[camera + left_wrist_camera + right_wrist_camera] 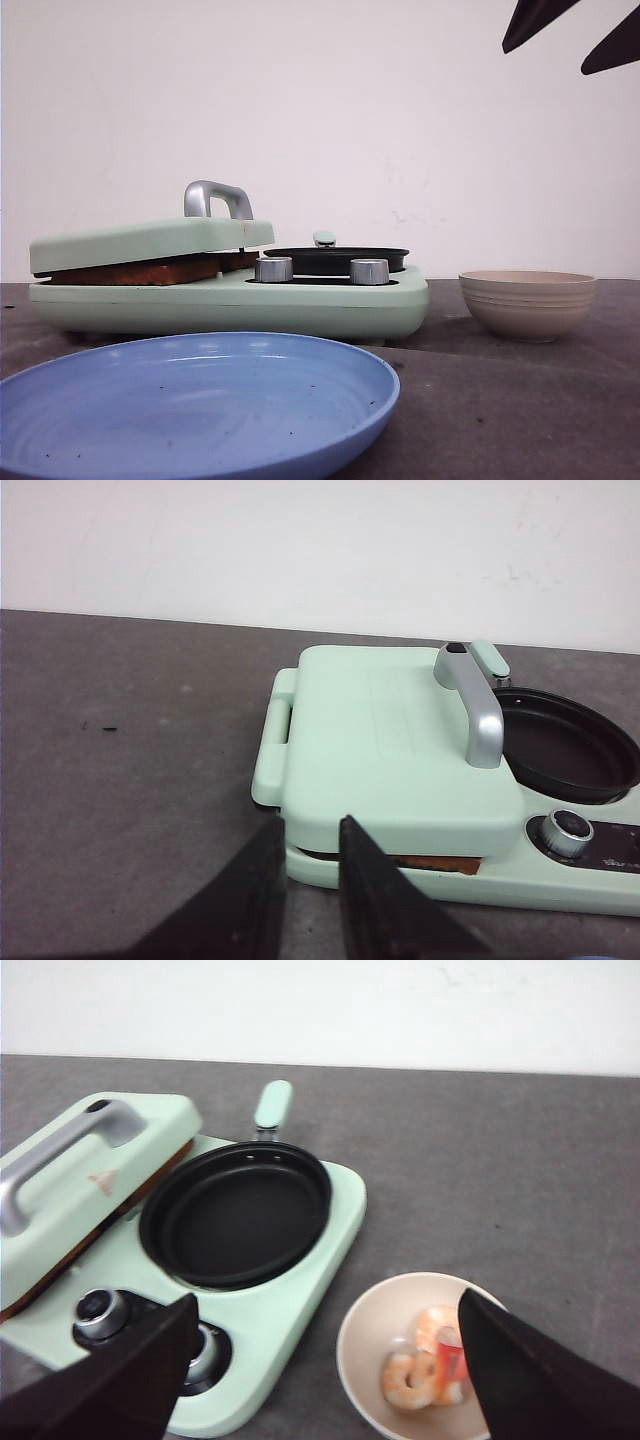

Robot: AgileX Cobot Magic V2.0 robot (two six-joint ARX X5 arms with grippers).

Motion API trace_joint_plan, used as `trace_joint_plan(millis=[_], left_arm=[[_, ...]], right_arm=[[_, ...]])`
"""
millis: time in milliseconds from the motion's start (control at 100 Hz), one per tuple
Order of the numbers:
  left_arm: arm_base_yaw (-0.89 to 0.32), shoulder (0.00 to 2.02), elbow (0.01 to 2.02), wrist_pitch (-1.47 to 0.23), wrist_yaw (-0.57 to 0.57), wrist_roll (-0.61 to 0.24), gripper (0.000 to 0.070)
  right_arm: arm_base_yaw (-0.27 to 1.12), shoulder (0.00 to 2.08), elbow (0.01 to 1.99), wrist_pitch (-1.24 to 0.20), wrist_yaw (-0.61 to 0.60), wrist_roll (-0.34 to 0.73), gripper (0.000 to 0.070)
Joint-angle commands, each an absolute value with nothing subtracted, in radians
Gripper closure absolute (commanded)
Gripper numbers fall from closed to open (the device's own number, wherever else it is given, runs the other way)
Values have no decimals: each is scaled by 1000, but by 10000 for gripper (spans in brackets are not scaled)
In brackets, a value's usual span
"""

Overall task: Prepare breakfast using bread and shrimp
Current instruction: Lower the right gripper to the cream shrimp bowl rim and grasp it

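Observation:
The bread [150, 270] lies under the nearly closed press lid [150, 243] of a mint-green breakfast maker [300, 305]. Only its browned edge shows, also in the left wrist view [435, 862] and the right wrist view [95, 1243]. Pale orange shrimp [420, 1370] lie in a beige bowl [365, 1320], right of the maker. My left gripper [311, 825] hovers well away from the lid, empty, jaws a narrow gap apart. My right gripper [328, 1305] is wide open and empty, high above the bowl; its fingertips [530, 20] show at the front view's top right.
A black round pan [240, 1210] sits empty on the maker's right half, with two silver knobs [272, 269] in front. The lid has a silver handle [478, 710]. A big blue plate [190, 405] lies in front of the maker. The beige bowl [528, 303] stands to its right.

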State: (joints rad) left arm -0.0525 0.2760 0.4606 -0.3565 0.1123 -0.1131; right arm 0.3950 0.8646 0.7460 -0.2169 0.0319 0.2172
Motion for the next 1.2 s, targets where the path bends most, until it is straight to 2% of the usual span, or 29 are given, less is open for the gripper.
trace_joint_plan(millis=[0, 440, 540, 700, 820, 1190], left_arm=[[-52, 277, 461, -348, 112, -122, 668], [-52, 277, 461, -363, 112, -121, 665], [-52, 277, 461, -368, 112, -122, 665], [-52, 277, 461, -369, 112, -122, 665], [-52, 277, 461, -368, 112, -122, 665], [-52, 277, 461, -368, 112, -122, 665]], right_arm=[[360, 922, 803, -258, 2, 238, 198], [74, 1485, 1289, -731, -196, 179, 195], [48, 1571, 1365, -811, -209, 165, 166], [30, 1626, 1375, -796, -176, 150, 172], [25, 1671, 1375, -782, -176, 149, 223], [16, 1827, 1375, -759, -176, 143, 222]])
